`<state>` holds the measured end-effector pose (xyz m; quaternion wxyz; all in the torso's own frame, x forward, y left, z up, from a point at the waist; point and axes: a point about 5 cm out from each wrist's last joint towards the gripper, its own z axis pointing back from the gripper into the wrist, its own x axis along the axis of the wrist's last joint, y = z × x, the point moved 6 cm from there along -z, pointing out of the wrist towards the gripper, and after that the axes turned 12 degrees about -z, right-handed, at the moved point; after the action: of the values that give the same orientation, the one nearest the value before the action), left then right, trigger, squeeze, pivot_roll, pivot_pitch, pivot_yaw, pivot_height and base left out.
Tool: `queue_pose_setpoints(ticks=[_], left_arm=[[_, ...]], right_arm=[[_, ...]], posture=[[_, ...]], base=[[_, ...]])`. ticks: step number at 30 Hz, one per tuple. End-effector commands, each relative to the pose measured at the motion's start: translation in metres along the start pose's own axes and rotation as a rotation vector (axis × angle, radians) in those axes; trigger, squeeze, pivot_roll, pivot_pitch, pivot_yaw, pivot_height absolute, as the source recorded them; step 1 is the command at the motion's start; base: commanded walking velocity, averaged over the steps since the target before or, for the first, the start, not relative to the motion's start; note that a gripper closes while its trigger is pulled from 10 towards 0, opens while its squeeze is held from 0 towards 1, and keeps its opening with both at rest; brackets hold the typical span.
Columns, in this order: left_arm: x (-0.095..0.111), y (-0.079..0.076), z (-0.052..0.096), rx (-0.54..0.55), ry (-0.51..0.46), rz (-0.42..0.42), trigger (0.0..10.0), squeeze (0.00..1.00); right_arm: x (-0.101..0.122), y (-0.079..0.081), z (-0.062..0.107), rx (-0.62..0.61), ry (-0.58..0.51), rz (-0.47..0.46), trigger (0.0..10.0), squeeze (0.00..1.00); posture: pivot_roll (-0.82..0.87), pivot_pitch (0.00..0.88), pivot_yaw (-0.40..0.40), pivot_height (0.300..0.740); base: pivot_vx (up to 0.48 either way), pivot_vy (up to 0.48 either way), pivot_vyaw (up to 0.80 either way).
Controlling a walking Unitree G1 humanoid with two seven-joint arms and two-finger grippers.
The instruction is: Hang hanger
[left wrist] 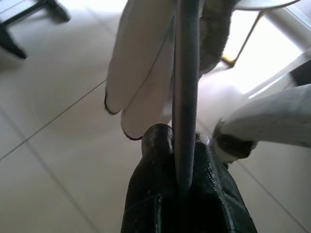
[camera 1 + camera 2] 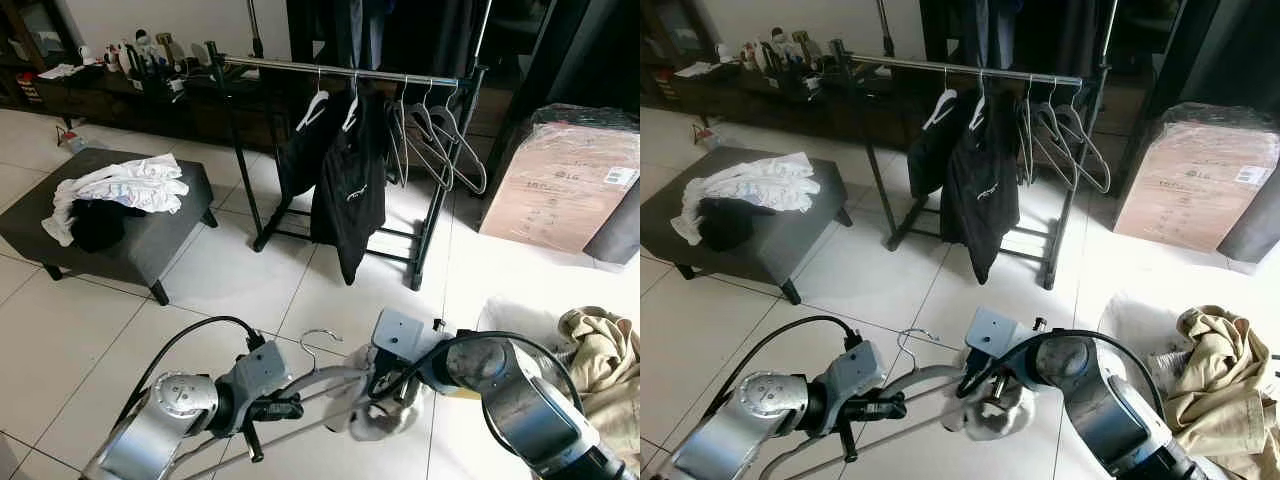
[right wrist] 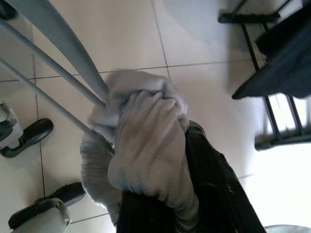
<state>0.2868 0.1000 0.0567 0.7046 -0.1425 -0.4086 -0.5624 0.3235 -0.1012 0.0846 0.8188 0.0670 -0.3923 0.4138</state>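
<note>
**Hanger held low between both tools, rack ahead**

I have the grey hanger point(image 2: 318, 378) low in front of me, over the white tiled floor point(image 2: 240, 280), with its metal hook standing up between my two arms. My left tool point(image 2: 282, 407) is clenched on the hanger's thin lower bar; in the left wrist view the bar runs straight down into the pinch of the black fingers point(image 1: 160, 194), with pale hanging cloth just beyond. My right tool point(image 2: 992, 385) is at the hanger's other end, where a pale grey cloth point(image 2: 380, 415) is bunched around the hanger's shoulder. In the right wrist view that cloth point(image 3: 146, 145) sits wadded against one black finger point(image 3: 214, 194) and covers the tips, so I cannot tell whether that tool is clamped or loose.

Ahead stands the black clothes rack point(image 2: 345, 72), well apart from the hanger. A black garment point(image 2: 350, 180) hangs from its rail on white hangers, and just beside it, toward my right, a cluster of bare grey hangers point(image 2: 435, 140). To my left is a dark upholstered bench point(image 2: 150, 240) carrying a heap of white and black clothes point(image 2: 120, 190). To my right, a wrapped cardboard box point(image 2: 560, 180) stands on the floor, and nearer me lies a crumpled beige garment point(image 2: 1220, 370).
</note>
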Motion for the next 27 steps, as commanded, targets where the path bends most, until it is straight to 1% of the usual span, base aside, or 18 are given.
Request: queue_pose_setpoints(ticks=[1,2,3,4,5,7,8,9,11,13,15,18,20,22,24,25,26,27], left_arm=[[-0.008,0.01,0.002,0.046,0.058,0.0,10.0,0.0],[-0.009,0.009,0.002,0.045,0.059,-0.002,10.0,0.0],[-0.009,0.009,0.002,0.045,0.059,-0.002,10.0,0.0],[-0.009,0.007,0.003,0.039,0.054,-0.004,10.0,0.0],[-0.009,0.007,0.003,0.039,0.054,-0.004,10.0,0.0],[-0.008,0.005,0.004,0.03,0.049,-0.007,10.0,0.0],[-0.005,0.002,0.006,0.014,0.035,-0.009,10.0,0.0],[-0.005,0.001,0.006,0.01,0.031,-0.009,10.0,0.0],[-0.003,0.0,0.006,0.011,0.017,-0.007,10.0,0.0],[-0.001,0.005,0.006,0.045,0.001,-0.001,10.0,0.0],[0.005,0.009,0.005,0.069,-0.038,0.002,10.0,0.0],[0.01,0.011,0.003,0.076,-0.069,0.008,10.0,0.0],[0.013,0.011,0.001,0.07,-0.085,0.011,10.0,0.0],[0.014,0.011,-0.001,0.067,-0.091,0.01,10.0,0.0],[0.015,0.011,-0.002,0.071,-0.096,0.013,10.0,0.0],[0.015,0.011,-0.002,0.071,-0.096,0.013,10.0,0.0],[0.016,0.011,-0.002,0.068,-0.103,0.015,10.0,0.0],[0.016,0.01,-0.003,0.061,-0.106,0.018,10.0,0.0]], right_arm=[[-0.002,-0.011,-0.001,-0.059,0.002,-0.045,10.0,0.0],[-0.004,-0.015,-0.002,-0.086,0.008,-0.055,10.0,0.0],[-0.004,-0.015,-0.002,-0.086,0.008,-0.055,10.0,0.0],[-0.008,-0.023,-0.004,-0.136,0.019,-0.076,10.0,0.0],[-0.008,-0.023,-0.004,-0.136,0.019,-0.076,10.0,0.0],[-0.011,-0.03,-0.006,-0.178,0.031,-0.093,10.0,0.0],[-0.015,-0.039,-0.009,-0.237,0.039,-0.128,10.0,0.0],[-0.016,-0.041,-0.01,-0.251,0.041,-0.137,10.0,0.0],[-0.015,-0.036,-0.012,-0.221,0.038,-0.145,10.0,0.0],[-0.01,-0.019,-0.013,-0.133,0.018,-0.149,10.0,0.0],[-0.003,-0.001,-0.011,-0.035,-0.012,-0.127,10.0,0.0],[0.002,0.009,-0.009,0.011,-0.034,-0.131,10.0,0.0],[0.006,0.011,-0.006,0.025,-0.056,-0.142,10.0,0.0],[0.011,0.012,-0.003,0.045,-0.081,-0.16,10.0,0.0],[0.02,0.022,0.004,0.11,-0.123,-0.17,10.0,0.0],[0.02,0.022,0.004,0.11,-0.123,-0.17,10.0,0.0],[0.028,0.036,0.012,0.186,-0.162,-0.162,10.0,0.0],[0.032,0.043,0.016,0.225,-0.182,-0.158,10.0,0.0]], posture=[[-0.08,0.127,0.009,0.74],[-0.08,0.127,0.009,0.74],[-0.08,0.127,0.009,0.74],[-0.08,0.127,0.009,0.74],[-0.08,0.127,0.009,0.74],[-0.08,0.128,0.01,0.74],[-0.07,0.132,0.01,0.74],[-0.07,0.132,0.01,0.74],[-0.07,0.135,0.011,0.74],[-0.07,0.139,0.011,0.74],[-0.07,0.139,0.011,0.74],[-0.07,0.141,0.011,0.74],[-0.08,0.142,0.011,0.74],[-0.08,0.142,0.011,0.74],[-0.08,0.142,0.011,0.74],[-0.08,0.142,0.011,0.74],[-0.08,0.141,0.01,0.74],[-0.08,0.139,0.01,0.74]], base=[[0.0,0.0,0.0],[0.0,0.0,0.0],[0.0,0.0,0.0],[0.0,0.0,0.0],[0.0,0.0,0.0],[0.0,0.0,0.0],[0.0,0.0,0.0],[0.0,0.0,0.0],[0.0,0.0,0.0],[0.0,0.0,0.0],[0.0,0.0,0.0],[0.0,0.0,0.0],[0.0,0.0,0.0],[0.0,0.0,0.0],[0.0,0.0,0.0],[0.0,0.0,0.0],[0.0,0.0,0.0],[0.0,0.0,0.0]])
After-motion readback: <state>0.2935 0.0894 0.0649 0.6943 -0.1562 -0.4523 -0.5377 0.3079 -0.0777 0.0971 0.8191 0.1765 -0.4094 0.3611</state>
